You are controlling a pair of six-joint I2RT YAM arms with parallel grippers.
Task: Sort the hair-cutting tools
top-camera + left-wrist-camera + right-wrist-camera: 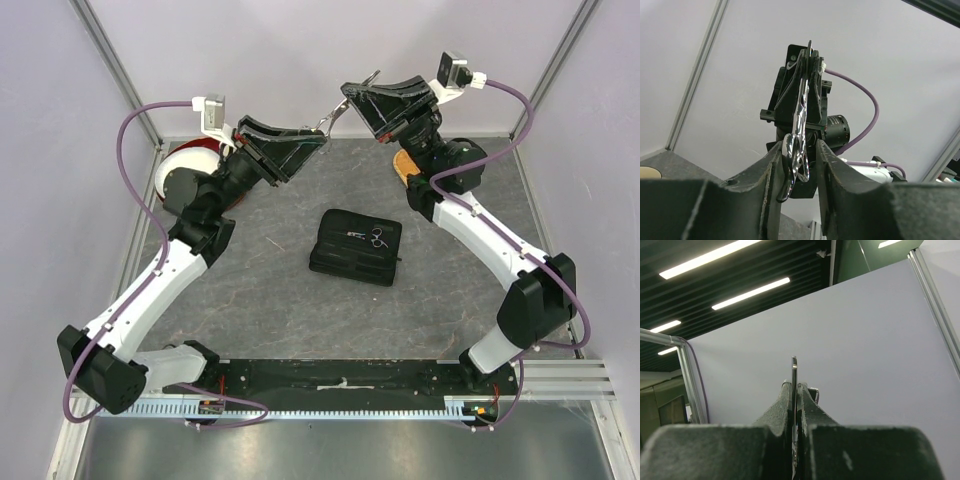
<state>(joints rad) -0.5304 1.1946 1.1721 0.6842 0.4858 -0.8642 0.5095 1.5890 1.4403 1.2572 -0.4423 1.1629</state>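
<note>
The right gripper point(794, 389) is pressed together on a pair of silver scissors point(801, 107). The thin metal stands edge-on between its two pads and pokes out just past their tips. It is lifted well above the table point(260, 290) and points across at the other arm, with the scissors reaching out from it toward that arm's jaws.

The left gripper point(798, 144) meets it nose to nose in mid-air. Its jaws are partly spread, one on each side of the finger loop at the scissors' near end. The loop sits right between the fingers point(765, 180) and lies against one of them. Whether the other finger bears on it too, and so whether the loop is truly pinched, cannot be told. Beyond the loop the scissors run straight away from this gripper, up into the clamped tips facing it.

Below the two grippers, and nearer the arms' bases, a black zip case point(335, 262) lies flat on the table. A second pair of scissors point(378, 238) rests on top of it, toward the right arm's side
</note>
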